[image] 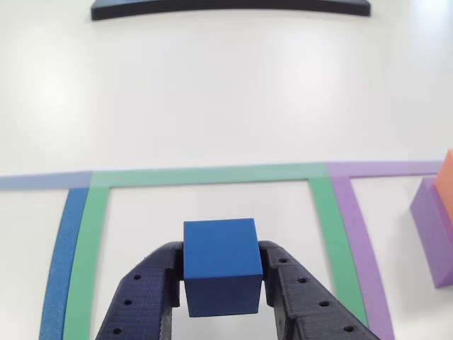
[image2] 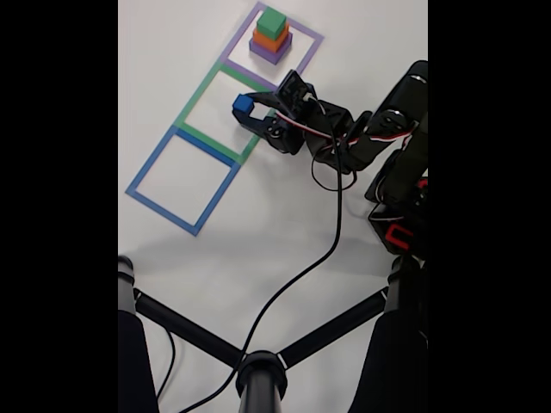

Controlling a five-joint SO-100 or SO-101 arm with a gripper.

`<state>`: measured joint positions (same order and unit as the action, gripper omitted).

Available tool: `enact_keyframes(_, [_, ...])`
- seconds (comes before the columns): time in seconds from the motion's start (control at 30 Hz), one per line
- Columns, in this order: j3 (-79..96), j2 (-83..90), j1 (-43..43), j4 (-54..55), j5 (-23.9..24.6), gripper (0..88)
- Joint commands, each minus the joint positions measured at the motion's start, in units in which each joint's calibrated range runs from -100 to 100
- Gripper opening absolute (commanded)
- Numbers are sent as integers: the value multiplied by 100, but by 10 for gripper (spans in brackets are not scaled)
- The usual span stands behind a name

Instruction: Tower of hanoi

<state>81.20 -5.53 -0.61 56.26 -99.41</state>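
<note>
A small blue cube (image: 220,265) sits between the two dark fingers of my gripper (image: 221,283), which is shut on it. In the fixed view the blue cube (image2: 243,104) is held by the gripper (image2: 247,110) over the right part of the green taped square (image2: 196,89). A stack stands in the purple taped square (image2: 306,52): a purple block (image2: 269,51) at the bottom, an orange block (image2: 270,36) on it, a green block (image2: 273,21) on top. In the other view the purple block (image: 432,230) and the orange block (image: 446,180) show at the right edge.
A blue taped square (image2: 142,179) lies beside the green one, with nothing inside. A black cable (image2: 327,245) runs across the white table to a black stand (image2: 258,370) at the bottom. A dark bar (image: 230,8) lies at the table's far edge.
</note>
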Motion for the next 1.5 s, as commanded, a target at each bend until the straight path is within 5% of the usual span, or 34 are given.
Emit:
enact_keyframes(0.0, [-455,-529,88,521,-59,33])
enact_keyframes(1.0, [-928,-1971,111,1444,-59,144])
enact_keyframes(1.3, [-737,-1274,96,1298,-59,164])
enact_keyframes(1.47, [-428,168,96,287,-59,145])
